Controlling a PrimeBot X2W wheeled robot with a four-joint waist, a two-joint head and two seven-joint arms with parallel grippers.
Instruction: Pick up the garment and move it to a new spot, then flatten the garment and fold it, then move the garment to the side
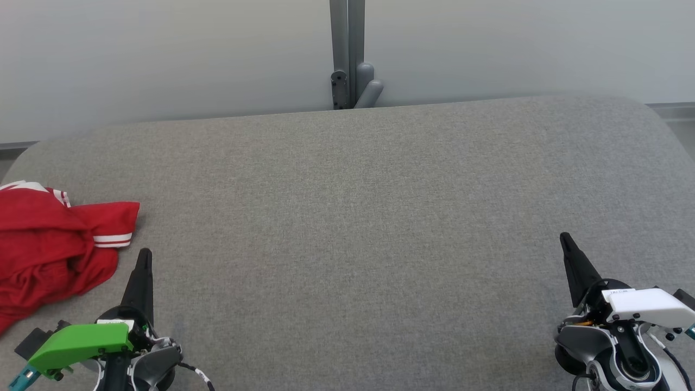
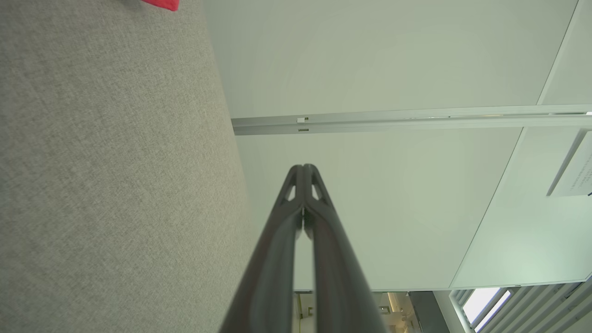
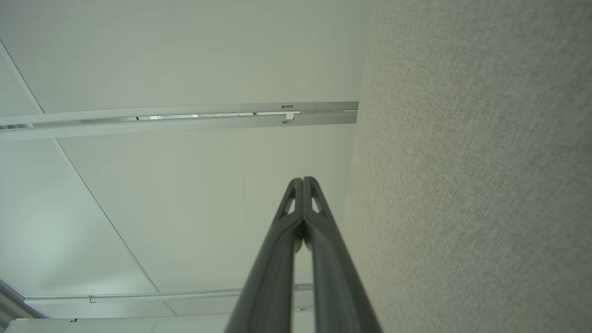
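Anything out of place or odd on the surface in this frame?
Only the red garment, lying crumpled in a heap at the left side of the grey padded surface and running past the head view's left edge. That fits a task not yet begun. The left gripper and right gripper are shut, holding nothing. No damage.

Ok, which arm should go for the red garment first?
Left. The left tool sits beside the crumpled red garment at the left edge of the grey surface; the right tool is far across it. Both are shut, so the left must open first.
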